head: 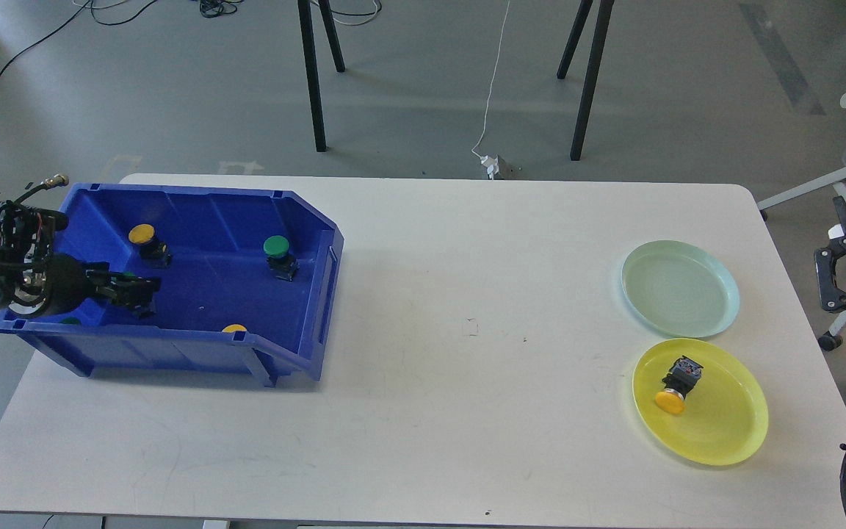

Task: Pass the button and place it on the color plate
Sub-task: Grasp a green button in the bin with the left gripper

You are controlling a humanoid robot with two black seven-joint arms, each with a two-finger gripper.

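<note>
- A yellow-capped button (148, 242) stands upright at the back left of the blue bin (247, 353); another yellow button (678, 386) lies tipped on its side on the yellow plate (739, 433).
- Each is a round glossy mushroom cap on a black blocky body; a green-capped button (278, 256) stands further right, and a yellow cap (234, 328) peeks over the front wall.
- The left gripper (145, 292) reaches into the bin just in front of the upright button; its fingers look dark and bunched, so I cannot tell their state.
- To grasp well, close on the blocky body, not the slippery cap.
- The right gripper is out of view.
- The translucent plate rests near a mint-green plate (717, 316) on the white surface (430, 411).
</note>
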